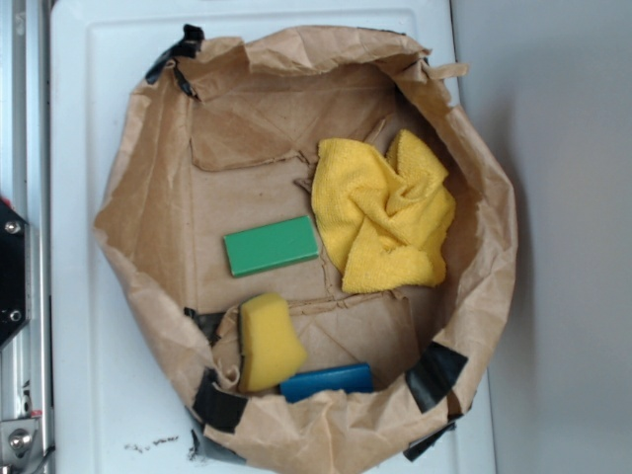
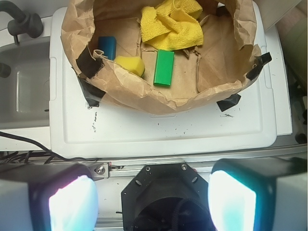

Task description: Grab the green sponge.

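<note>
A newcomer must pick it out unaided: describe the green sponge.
Look inside the brown paper bag on the white tray. Against its wall, touching the blue block, sits the green sponge: thick yellow foam with a dark green edge. The green block is flat; the yellow cloth is crumpled.

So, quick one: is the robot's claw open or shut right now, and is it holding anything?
Gripper: open, jaws set wide apart, holding nothing. It sits outside the paper bag, well back from the green sponge.
</note>
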Tool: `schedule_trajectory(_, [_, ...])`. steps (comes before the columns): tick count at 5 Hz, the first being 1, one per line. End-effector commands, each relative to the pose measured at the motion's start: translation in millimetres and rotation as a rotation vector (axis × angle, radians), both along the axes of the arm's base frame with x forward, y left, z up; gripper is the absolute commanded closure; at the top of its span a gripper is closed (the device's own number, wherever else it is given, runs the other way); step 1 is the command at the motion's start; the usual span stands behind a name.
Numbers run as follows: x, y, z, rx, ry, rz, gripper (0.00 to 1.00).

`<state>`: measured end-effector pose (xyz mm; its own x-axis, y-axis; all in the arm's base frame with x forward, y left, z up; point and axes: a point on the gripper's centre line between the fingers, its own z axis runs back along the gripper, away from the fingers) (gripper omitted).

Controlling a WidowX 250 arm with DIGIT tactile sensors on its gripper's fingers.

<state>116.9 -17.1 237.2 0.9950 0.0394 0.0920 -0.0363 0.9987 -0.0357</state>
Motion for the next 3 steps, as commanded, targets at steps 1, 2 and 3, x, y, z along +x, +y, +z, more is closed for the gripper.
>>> schedule_trajectory(1, [0.0,0.0,0.0,0.0,0.0,0.0,0.0])
schedule_trajectory(2, [34.1,-3.8,4.5,-0.01,-0.064,0.067,0.0])
schedule_trajectory(3, [65.6,-9.6,-2.2,-0.08,-0.055,-0.045,0.0])
